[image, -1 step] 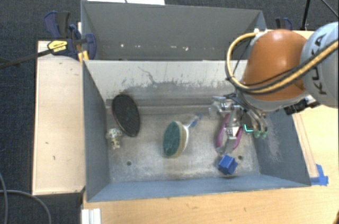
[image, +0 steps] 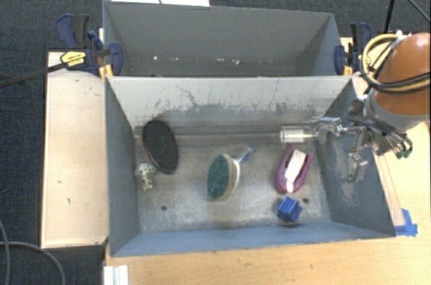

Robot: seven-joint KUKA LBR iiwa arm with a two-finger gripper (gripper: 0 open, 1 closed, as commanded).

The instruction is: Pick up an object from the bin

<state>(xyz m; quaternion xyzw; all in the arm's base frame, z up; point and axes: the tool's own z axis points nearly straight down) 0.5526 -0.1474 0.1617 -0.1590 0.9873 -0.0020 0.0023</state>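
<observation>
The bin (image: pixel 222 102) floor is bare between 7 and 8 o'clock and along the 12 o'clock wall. A black oval disc (image: pixel 160 145) blocks 9 o'clock and a green brush (image: pixel 222 176) the centre. A purple thing (image: pixel 293 169) and blue block (image: pixel 289 209) crowd 3 to 5 o'clock.

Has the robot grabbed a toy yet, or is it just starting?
Nothing looks picked yet. The gripper hangs by the bin's right wall, near the purple-and-white thing and the blue block lying on the floor. Left: reach one, grab it, lift it out.
</observation>
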